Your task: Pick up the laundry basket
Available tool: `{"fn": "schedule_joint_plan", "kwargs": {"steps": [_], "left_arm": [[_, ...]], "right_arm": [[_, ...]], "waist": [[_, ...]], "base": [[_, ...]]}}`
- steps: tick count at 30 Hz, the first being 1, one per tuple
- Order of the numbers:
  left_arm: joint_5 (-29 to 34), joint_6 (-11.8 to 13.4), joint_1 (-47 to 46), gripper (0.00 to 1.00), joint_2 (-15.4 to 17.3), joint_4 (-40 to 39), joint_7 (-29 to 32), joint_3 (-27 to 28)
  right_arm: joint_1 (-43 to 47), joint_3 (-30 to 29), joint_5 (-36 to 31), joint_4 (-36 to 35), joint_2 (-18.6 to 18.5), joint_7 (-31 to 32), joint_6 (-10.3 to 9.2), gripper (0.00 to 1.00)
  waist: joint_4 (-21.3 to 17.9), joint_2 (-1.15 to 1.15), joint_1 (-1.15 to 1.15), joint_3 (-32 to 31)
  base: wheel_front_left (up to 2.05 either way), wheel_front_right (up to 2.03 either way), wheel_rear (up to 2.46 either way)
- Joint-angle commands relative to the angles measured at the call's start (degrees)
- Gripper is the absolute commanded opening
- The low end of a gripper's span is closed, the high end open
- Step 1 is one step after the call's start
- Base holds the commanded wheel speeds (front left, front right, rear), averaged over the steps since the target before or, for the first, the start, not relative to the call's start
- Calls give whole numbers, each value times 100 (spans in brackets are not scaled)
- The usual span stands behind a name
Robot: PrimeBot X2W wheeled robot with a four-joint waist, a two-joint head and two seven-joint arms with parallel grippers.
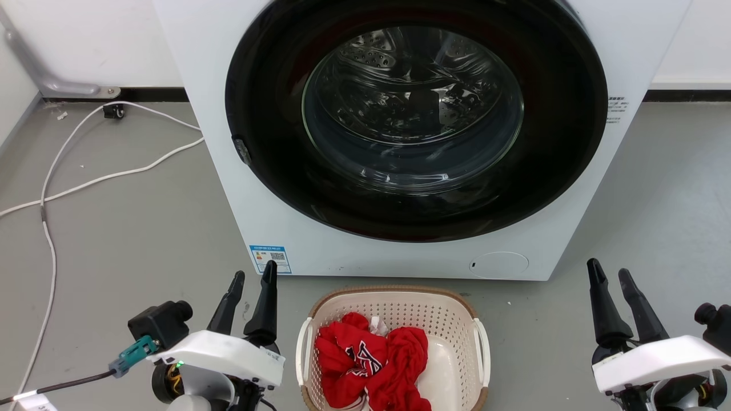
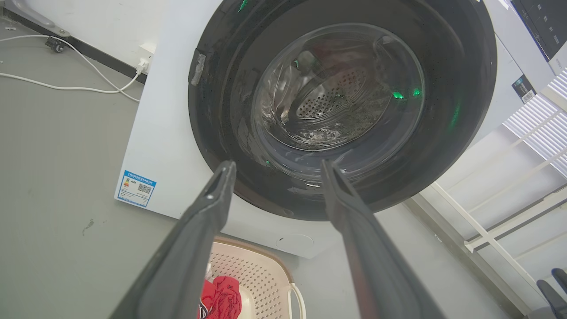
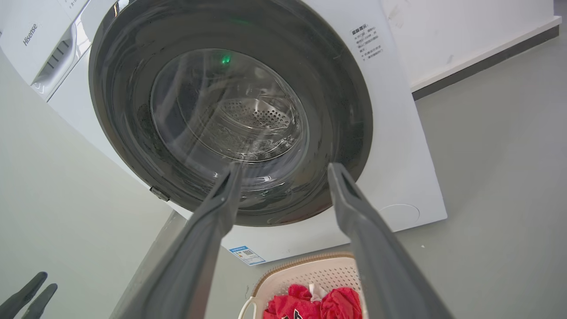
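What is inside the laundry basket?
The laundry basket holds crumpled red clothing with a scrap of white fabric showing at its top; bare basket floor shows on the right. Anything beneath the clothing is hidden.

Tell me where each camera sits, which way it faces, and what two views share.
Head view: on the head, facing forward and down at the washing machine and laundry basket; left tool lower left, right tool lower right.
Left wrist view: on the left wrist, facing the machine's door along its own fingers.
Right wrist view: on the right wrist, facing that door along its own fingers.
Shared: both wrist views catch the basket's red cloth at the bottom edge.
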Motion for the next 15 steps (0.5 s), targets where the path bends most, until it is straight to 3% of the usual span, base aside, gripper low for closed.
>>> {"fn": "schedule_joint_plan", "kwargs": {"steps": [1, 15], "left_arm": [[204, 31, -146, 100, 45, -49, -61, -59], [1036, 125, -154, 100, 150, 36, -275, -325]], "right_arm": [[-8, 8, -224, -112, -21, -49, 11, 100], [47, -10, -1157, -95, -21, -222, 12, 100]], "waist": [[4, 0, 0, -1], [36, 0, 0, 5]], "base": [[0, 0, 0], [0, 0, 0]]}}
